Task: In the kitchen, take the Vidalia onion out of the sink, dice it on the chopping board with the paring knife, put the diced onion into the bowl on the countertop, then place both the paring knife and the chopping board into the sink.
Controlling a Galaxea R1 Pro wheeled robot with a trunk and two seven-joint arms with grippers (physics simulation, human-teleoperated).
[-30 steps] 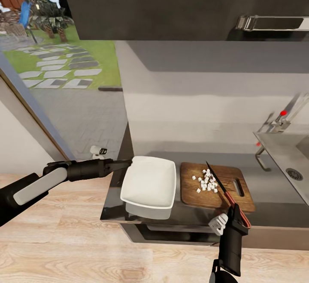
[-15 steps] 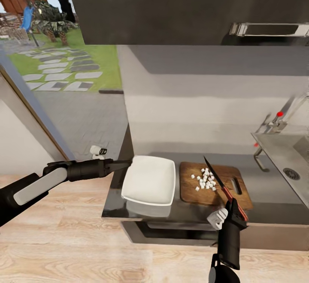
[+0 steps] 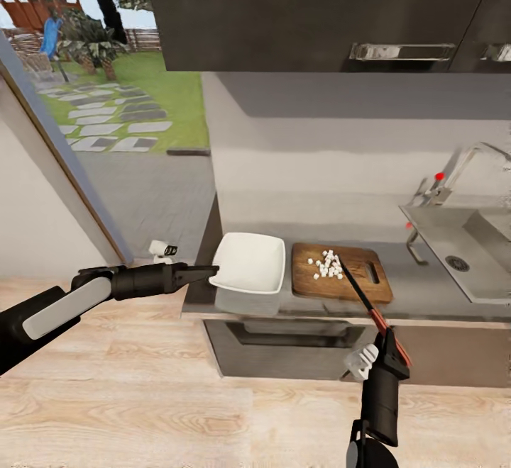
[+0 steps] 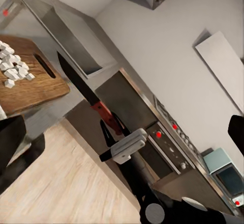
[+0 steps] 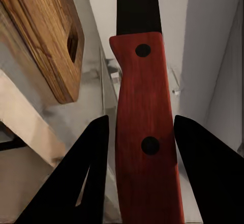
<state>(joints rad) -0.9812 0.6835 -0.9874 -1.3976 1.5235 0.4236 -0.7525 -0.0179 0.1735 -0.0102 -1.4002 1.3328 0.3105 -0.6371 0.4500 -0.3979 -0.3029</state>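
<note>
Paring knife [image 3: 365, 300] held over the table [image 3: 426, 291] edge, bowl [image 3: 248, 263] standing on the counter

The right gripper [image 3: 389, 344] is seen with its jaws closed on the knife's red handle, the dark blade reaching up toward the chopping board [image 3: 341, 281], where the diced onion [image 3: 325, 264] is heaped near the far left corner. The left gripper [image 3: 210, 269] is seen at the bowl's left rim; its jaws are open and hold nothing. The white bowl is seen just left of the board, standing level. The sink [image 3: 465, 248] and its tap [image 3: 461, 166] are seen well to the right. In the right wrist view the handle [image 5: 145, 142] is seen between both dark fingers [image 5: 91, 168]
</note>
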